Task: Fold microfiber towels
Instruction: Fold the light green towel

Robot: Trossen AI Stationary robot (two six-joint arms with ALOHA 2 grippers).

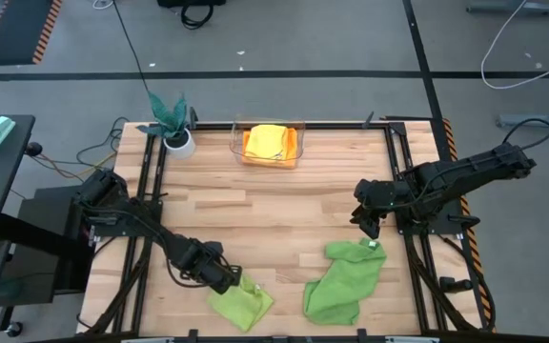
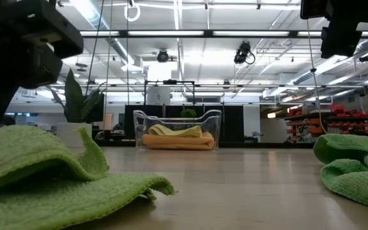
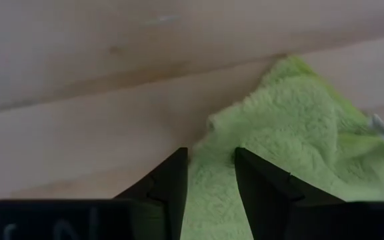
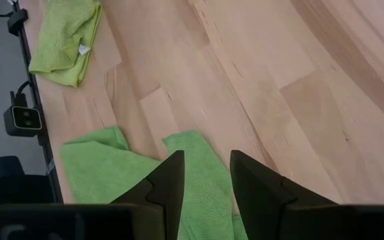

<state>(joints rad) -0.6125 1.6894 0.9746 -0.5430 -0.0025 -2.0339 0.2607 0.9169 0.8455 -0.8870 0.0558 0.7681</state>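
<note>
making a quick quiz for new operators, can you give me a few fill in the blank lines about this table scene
1. The orange and yellow towels lie inside a clear ____ at the table's far edge.
2. The left gripper sits low at the edge of the ____ green towel.
3. The right gripper hovers with fingers apart above the larger ____ towel.
4. The plant stands in a ____ pot.

Missing words: bin; lime; mid-green; white

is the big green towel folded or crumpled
Crumpled: the big green towel lies bunched in an uneven heap, with lumpy folds and no straight edges.
</note>
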